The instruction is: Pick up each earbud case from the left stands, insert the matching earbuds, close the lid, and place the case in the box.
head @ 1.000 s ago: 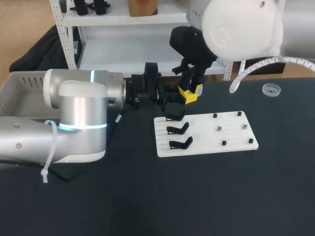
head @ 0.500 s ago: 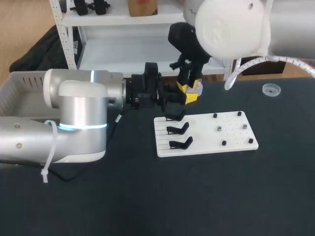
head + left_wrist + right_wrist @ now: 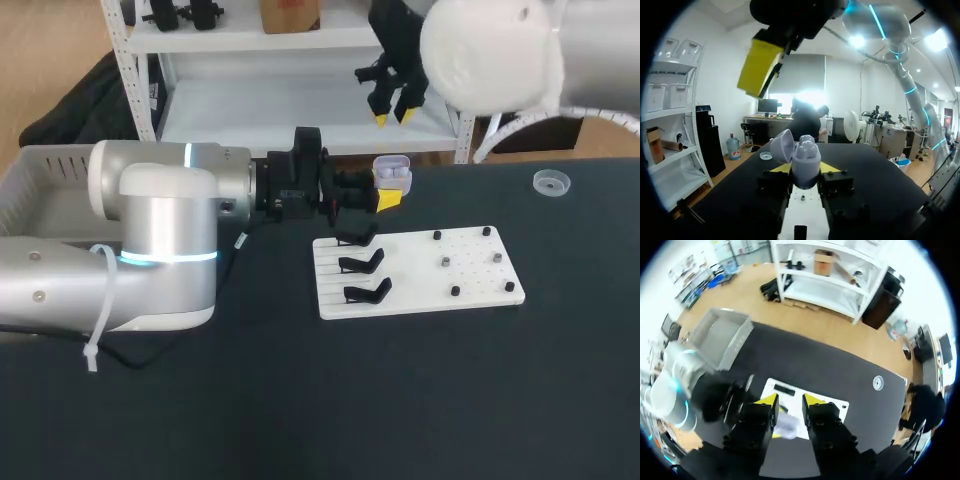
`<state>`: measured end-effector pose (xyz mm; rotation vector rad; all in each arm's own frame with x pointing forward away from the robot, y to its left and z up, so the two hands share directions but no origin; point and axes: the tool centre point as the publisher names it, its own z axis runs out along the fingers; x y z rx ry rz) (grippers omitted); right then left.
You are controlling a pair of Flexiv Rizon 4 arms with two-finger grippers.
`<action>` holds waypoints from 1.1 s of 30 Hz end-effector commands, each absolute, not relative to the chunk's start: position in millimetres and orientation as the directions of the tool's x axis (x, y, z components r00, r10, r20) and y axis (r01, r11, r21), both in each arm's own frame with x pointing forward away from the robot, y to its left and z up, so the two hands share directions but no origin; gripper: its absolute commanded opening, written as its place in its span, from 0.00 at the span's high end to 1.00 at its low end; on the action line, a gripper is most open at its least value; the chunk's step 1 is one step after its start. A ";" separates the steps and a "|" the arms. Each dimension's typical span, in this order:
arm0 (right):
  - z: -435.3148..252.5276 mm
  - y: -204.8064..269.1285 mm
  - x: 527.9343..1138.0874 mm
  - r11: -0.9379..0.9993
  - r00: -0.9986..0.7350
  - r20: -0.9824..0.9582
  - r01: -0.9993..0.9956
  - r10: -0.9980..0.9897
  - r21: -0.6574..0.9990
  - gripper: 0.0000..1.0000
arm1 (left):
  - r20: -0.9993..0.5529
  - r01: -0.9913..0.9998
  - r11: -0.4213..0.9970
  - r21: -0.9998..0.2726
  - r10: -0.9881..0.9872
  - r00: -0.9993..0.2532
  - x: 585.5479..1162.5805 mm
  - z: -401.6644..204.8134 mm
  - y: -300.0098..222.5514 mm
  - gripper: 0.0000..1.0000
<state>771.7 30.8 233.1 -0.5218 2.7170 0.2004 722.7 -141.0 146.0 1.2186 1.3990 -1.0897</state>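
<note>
- Earbud case [image 3: 392, 172], pale lilac with its lid hinged open, is clamped between the yellow-tipped fingers of your left gripper [image 3: 385, 193]. It is held above the dark table [image 3: 300, 400], just beyond the far left corner of the white board [image 3: 420, 290].
- From the left wrist camera, the earbud case [image 3: 806, 161] stands upright between the two fingers of the left gripper [image 3: 805, 172], one finger on each side. Its lid [image 3: 781, 145] is tipped back to one side. You can see from here that earbuds sit inside.
- Your right gripper [image 3: 393, 115] hangs high above the table, well above and apart from the case. Its fingers are spread apart with nothing between them.
- From the right wrist camera, the right gripper [image 3: 790, 400] looks straight down. The case shows as a pale blur far beneath its fingers, beside the white board [image 3: 832, 404].
- Three black stands [image 3: 362, 262] sit in a column on the left part of the board. Small dark pegs [image 3: 445, 262] dot its right part.
- A grey box [image 3: 40, 175] sits at the table's left side, behind your left arm [image 3: 160, 240].
- A small clear round lid [image 3: 550, 182] lies near the table's far right edge.
</note>
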 end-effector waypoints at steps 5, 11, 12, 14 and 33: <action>196.0 22.4 804.2 0.954 -0.903 -0.341 -0.297 -0.262 0.052 0.71 | -0.988 0.994 0.105 -0.037 0.147 -0.053 723.8 146.0 -141.6 1.00; 175.5 15.9 792.1 0.957 -0.918 -0.295 -0.287 -0.263 0.039 0.72 | -0.988 0.994 0.105 -0.037 0.147 -0.053 723.8 146.0 -141.6 1.00; 173.8 15.1 788.7 0.957 -0.920 -0.291 -0.287 -0.264 0.040 0.72 | -0.988 0.994 0.105 -0.037 0.147 -0.053 723.8 146.0 -141.6 1.00; 171.2 12.9 782.6 0.958 -0.923 -0.281 -0.285 -0.262 0.043 0.72 | -0.988 0.994 0.105 -0.037 0.147 -0.053 723.8 146.0 -141.6 1.00; 176.9 5.5 732.9 0.956 -0.938 -0.270 -0.260 -0.216 0.137 0.73 | -0.988 0.994 0.105 -0.037 0.147 -0.053 723.8 146.0 -141.6 1.00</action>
